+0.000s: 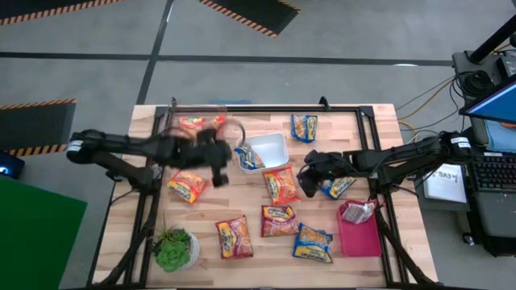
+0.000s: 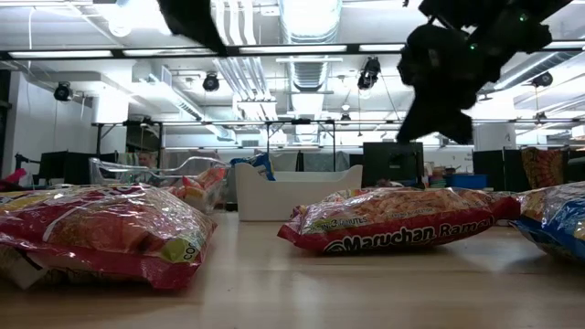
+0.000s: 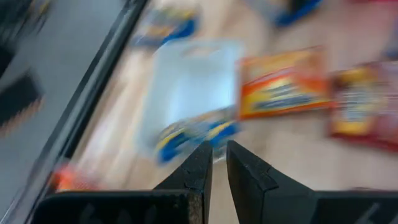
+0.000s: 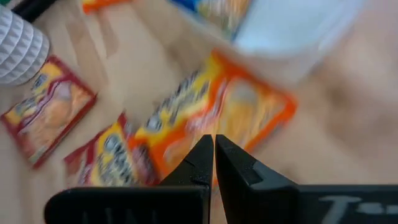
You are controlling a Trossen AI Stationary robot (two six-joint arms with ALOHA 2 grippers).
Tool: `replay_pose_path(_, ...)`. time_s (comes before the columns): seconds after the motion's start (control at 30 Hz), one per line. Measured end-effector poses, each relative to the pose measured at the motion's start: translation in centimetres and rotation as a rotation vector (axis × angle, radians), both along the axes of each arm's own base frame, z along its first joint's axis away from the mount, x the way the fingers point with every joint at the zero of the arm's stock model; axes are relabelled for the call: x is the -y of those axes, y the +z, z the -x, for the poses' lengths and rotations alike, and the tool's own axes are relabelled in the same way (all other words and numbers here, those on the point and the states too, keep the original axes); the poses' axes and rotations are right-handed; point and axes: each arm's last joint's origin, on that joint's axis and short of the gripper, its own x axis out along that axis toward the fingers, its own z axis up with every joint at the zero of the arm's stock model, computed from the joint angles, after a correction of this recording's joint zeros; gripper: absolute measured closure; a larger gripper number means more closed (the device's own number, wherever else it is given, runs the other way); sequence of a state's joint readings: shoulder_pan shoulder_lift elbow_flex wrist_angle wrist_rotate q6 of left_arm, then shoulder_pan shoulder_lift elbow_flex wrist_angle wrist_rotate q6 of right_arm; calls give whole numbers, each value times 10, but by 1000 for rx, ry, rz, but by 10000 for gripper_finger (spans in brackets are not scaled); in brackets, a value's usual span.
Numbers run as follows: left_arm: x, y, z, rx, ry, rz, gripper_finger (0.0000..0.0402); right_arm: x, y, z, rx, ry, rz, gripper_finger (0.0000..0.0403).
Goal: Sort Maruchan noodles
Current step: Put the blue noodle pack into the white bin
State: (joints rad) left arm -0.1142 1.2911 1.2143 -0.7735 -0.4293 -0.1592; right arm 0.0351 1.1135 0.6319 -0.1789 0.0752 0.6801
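Currently I'm hovering the right gripper (image 1: 310, 187), fingers pressed together, beside the white rectangular plastic bin (image 1: 270, 146) | targeting the orange crinkly noodle packet (image 1: 281, 184) | left gripper (image 1: 220, 179) nearly closed, empty.

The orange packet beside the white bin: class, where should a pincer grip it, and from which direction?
The orange packet lies flat on the table, so probably come straight down and pinch a crimped short end, which offers a thin edge. The right pincer hovers at its side nearest; its other side sits close to the white bin.
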Motion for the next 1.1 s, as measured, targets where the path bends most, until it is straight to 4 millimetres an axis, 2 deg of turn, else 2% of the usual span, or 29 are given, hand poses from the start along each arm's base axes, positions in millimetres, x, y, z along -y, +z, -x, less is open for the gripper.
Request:
replay_pose_path(0.17, 58, -3, -8, 49, -296, -87, 370, -2, 2, 8, -149, -49, -171, 394)
replay_pose_path(0.27, 83, -6, -11, 74, -424, -132, 370, -2, 18, 10, -274, -105, -157, 394)
replay_pose_path(0.33, 93, -6, -13, 99, -465, -146, 370, -2, 27, 10, -346, -131, -116, 394)
replay_pose_path(0.5, 97, -9, -17, 111, -469, -143, 371, -2, 43, 5, -501, -153, -69, 394)
replay_pose_path(0.63, 97, -9, -16, 111, -464, -139, 371, -3, 43, -1, -603, -125, -39, 394)
replay_pose_path(0.77, 97, -9, -16, 110, -463, -138, 371, -5, 35, -8, -705, -85, -77, 381)
replay_pose_path(0.87, 97, -9, -16, 110, -463, -138, 371, -6, 26, -9, -785, -64, -104, 348)
replay_pose_path(1.1, 97, -9, -16, 110, -462, -138, 371, -9, -5, -11, -948, -67, -104, 227)
